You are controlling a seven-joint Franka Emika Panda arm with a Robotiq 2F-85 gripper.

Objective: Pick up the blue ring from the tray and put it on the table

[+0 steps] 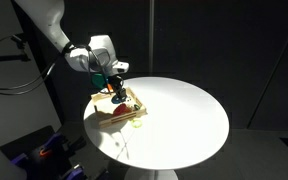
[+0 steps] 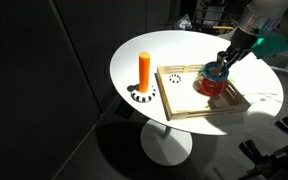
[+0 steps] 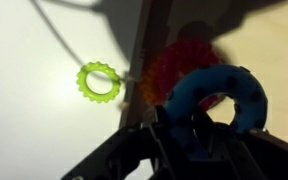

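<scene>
Your gripper (image 2: 222, 68) pinches the smooth, rounded blue ring (image 3: 222, 92), jaws narrowed onto its band, lower right in the wrist view, over the light-wood tray (image 2: 184, 112) and the bristly red piece (image 3: 179, 62).

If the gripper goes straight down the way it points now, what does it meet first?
Most likely the red piece in the light-wood tray, beneath the small blue ring held at the tips of the gripper. Depth is unclear.
</scene>
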